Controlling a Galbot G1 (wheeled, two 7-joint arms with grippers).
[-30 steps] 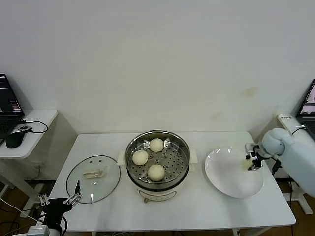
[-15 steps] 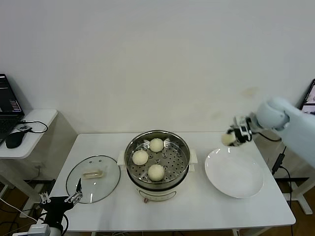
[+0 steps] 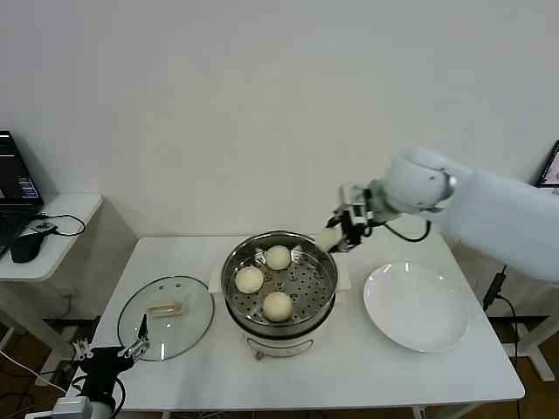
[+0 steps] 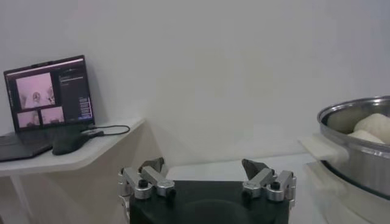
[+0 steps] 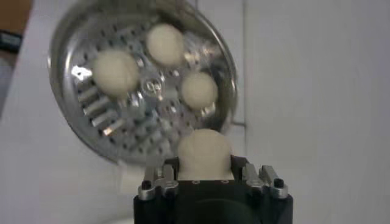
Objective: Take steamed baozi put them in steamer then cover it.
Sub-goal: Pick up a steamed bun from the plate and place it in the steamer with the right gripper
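Note:
Three cream-white baozi [image 3: 278, 257] [image 3: 249, 279] [image 3: 278, 305] lie on the perforated tray of the steel steamer [image 3: 325, 297] at the table's middle. My right gripper [image 3: 336, 236] is shut on a fourth baozi [image 3: 328, 238] and holds it in the air just above the steamer's far right rim; the right wrist view shows this baozi [image 5: 204, 153] between the jaws with the steamer [image 5: 79, 115] below. The glass cover [image 3: 166, 305] lies flat on the table left of the steamer. My left gripper [image 3: 109, 353] is open and empty, raised at the table's front left corner.
An empty white plate [image 3: 416, 307] lies right of the steamer. A side table [image 3: 52, 218] with a laptop and a mouse stands at the far left; the laptop [image 4: 46, 100] also shows in the left wrist view. A wall runs close behind the table.
My right gripper lifted the baozi off the white plate and carried it left, up and over to the steamer's far right rim. The plate is now empty. The left arm stayed put.

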